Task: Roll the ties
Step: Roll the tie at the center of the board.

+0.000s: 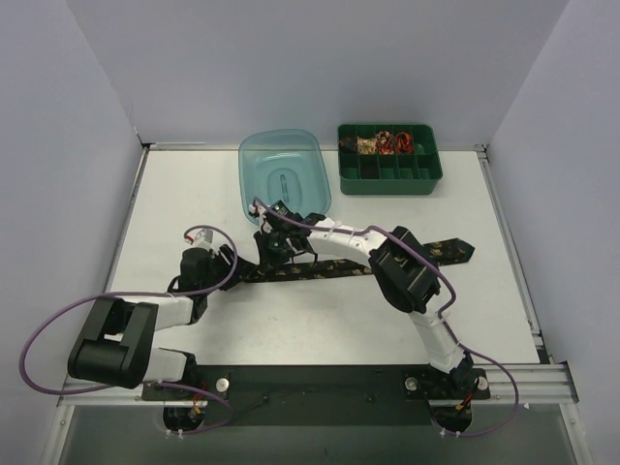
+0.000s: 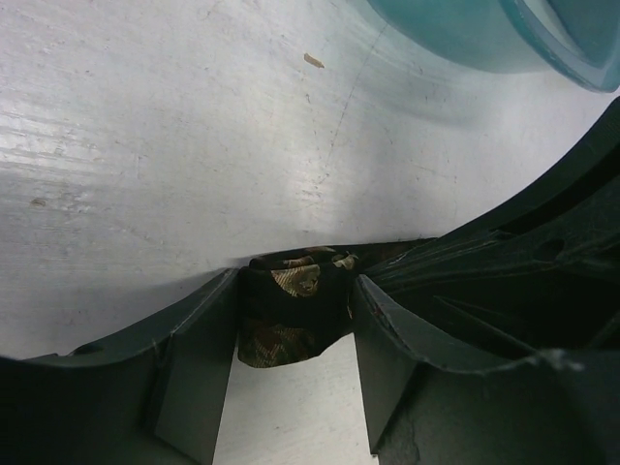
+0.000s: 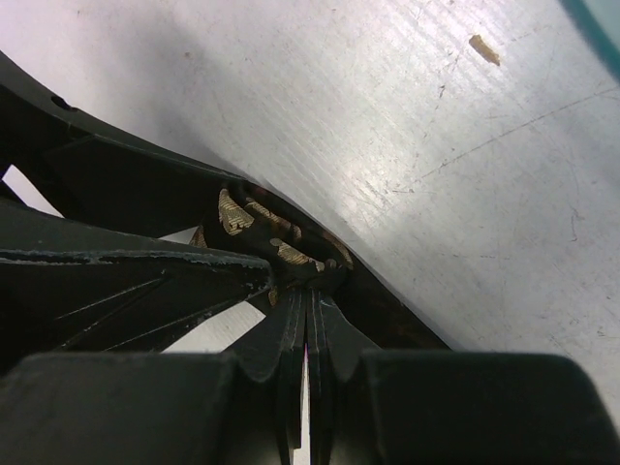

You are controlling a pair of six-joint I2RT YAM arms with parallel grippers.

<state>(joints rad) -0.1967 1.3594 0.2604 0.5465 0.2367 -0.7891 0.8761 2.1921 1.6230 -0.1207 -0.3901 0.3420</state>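
The black tie (image 1: 426,254) with a gold-tan pattern lies across the middle of the table, its wide pointed end to the right. My left gripper (image 1: 235,263) is at its left end. In the left wrist view the left gripper (image 2: 295,291) is shut on the folded narrow end of the tie (image 2: 289,334), which fills the gap between the fingers. My right gripper (image 1: 276,242) is just beside it. In the right wrist view the right gripper (image 3: 308,286) has its jaws pressed together, pinching the same bunched end of the tie (image 3: 254,218). Small rolled ties (image 1: 384,143) sit in the green tray.
A green compartment tray (image 1: 387,179) stands at the back right. A clear teal tub (image 1: 284,174) lies at the back centre, just behind the grippers, and it also shows in the left wrist view (image 2: 484,34). White walls close in the table on three sides.
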